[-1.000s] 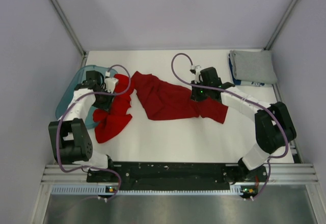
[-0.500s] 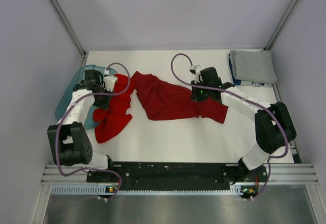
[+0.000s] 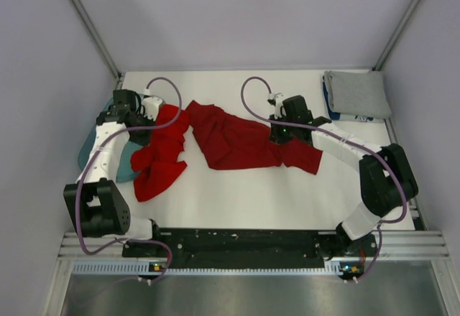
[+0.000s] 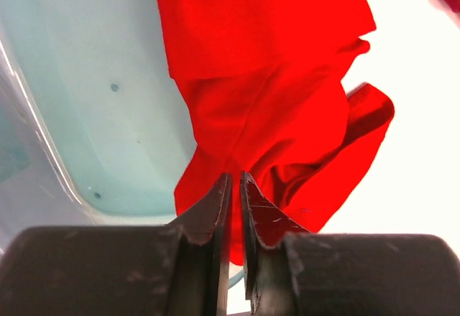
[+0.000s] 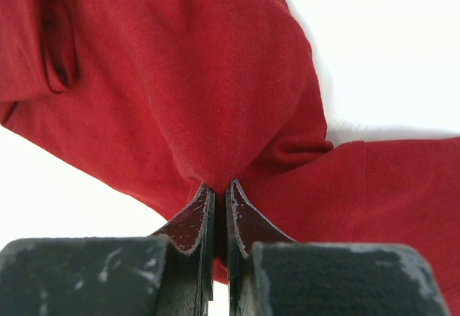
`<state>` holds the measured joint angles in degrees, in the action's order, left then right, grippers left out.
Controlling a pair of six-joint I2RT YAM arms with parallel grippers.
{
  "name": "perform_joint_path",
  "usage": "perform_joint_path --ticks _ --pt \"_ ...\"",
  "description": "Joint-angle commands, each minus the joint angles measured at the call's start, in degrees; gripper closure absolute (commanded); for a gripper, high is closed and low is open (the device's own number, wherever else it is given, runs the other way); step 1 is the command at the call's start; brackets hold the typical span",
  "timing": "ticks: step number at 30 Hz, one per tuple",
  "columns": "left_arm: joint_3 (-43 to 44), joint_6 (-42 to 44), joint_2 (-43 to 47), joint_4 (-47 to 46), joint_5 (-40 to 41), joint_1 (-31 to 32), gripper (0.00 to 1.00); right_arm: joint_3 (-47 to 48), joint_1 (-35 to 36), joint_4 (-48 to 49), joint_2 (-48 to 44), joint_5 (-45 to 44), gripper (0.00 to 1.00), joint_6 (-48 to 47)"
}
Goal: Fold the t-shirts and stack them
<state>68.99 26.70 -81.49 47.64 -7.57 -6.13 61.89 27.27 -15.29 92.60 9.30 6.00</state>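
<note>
**Q:** What lies nearest on the bench [image 3: 237,197]?

**A:** The left shirt [image 3: 159,159], red and crumpled. Its long axis runs near to far. Its near end rests on the bench, and its far end rises against the tub [image 3: 92,143] at the left.

**Q:** Which pincer has it?

**A:** Neither; the left pincer [image 4: 233,181], jaws drawn narrow, is empty above it. The cloth lies below the tips, not held by them, so any lift would, in my judgement, leave the shirt where it lies. The left arm is the nearer arm.

**Q:** And farther in?

**A:** The middle shirt [image 3: 233,142], also red, lies with its axis slanting from far left to near right. The right pincer [image 5: 214,187] is closed tight on a fold near its right end, where the cloth puckers at the tips.

**Q:** Farthest?

**A:** The grey shirt [image 3: 357,92], folded flat at the far right corner, well apart from both pincers.

**Q:** The count?

**A:** Two red shirts, one grey shirt, one tub and two pincers, only the right pincer holding a red shirt.
</note>
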Motion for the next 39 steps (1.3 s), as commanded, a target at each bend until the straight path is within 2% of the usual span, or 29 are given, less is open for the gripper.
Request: perform_joint_path --ticks 1,2,6,9,13,14,16,25,31,34,36,39 --pt "1.50 0.90 0.11 2.11 -0.17 -0.11 0.77 -0.45 0.24 1.05 -2.60 -0.07 1.00 -0.73" --pt "1.32 0.90 -0.15 1.93 0.10 -0.28 0.71 -0.45 0.24 1.05 -2.60 0.02 1.00 -0.90" --pt "1.32 1.60 -1.82 1.67 -0.16 -0.20 0.60 -0.54 0.24 1.05 -2.60 0.10 1.00 -0.90" --pt "1.23 1.87 -4.02 1.23 0.80 -0.20 0.59 -0.63 0.24 0.88 -2.60 0.02 1.00 -0.99" --pt "1.06 1.87 -6.92 1.06 2.21 -0.20 0.70 -0.72 0.33 0.79 -2.77 -0.33 1.00 -1.17" --pt "0.97 1.69 -6.92 0.97 2.39 -0.20 0.77 -0.80 0.24 0.79 -2.77 -0.42 1.00 -1.17" --pt "1.06 1.25 -6.05 0.79 2.39 -0.20 0.99 -0.80 0.24 0.79 -3.12 -0.69 1.00 -1.25" --pt "3.25 1.51 1.33 0.88 2.83 -0.20 1.00 -0.80 0.24 0.70 -3.12 -1.04 1.00 -1.43" --pt "7.90 0.55 3.18 2.11 1.07 -0.20 1.00 -0.89 0.24 0.35 -3.30 -1.13 1.00 -1.60" --pt "12.99 -1.29 5.72 -0.08 6.49 -0.72 1.00 -0.98 0.24 0.17 -3.65 -1.48 1.00 -1.78" --pt "18.26 -2.88 8.27 -3.59 15.87 -1.16 1.00 -1.07 0.24 0.00 -3.74 -1.48 1.00 -1.87" --pt "25.64 0.44 13.10 -13.50 28.89 -1.51 1.00 -1.07 0.24 -0.09 -4.00 -1.56 1.00 -1.87"
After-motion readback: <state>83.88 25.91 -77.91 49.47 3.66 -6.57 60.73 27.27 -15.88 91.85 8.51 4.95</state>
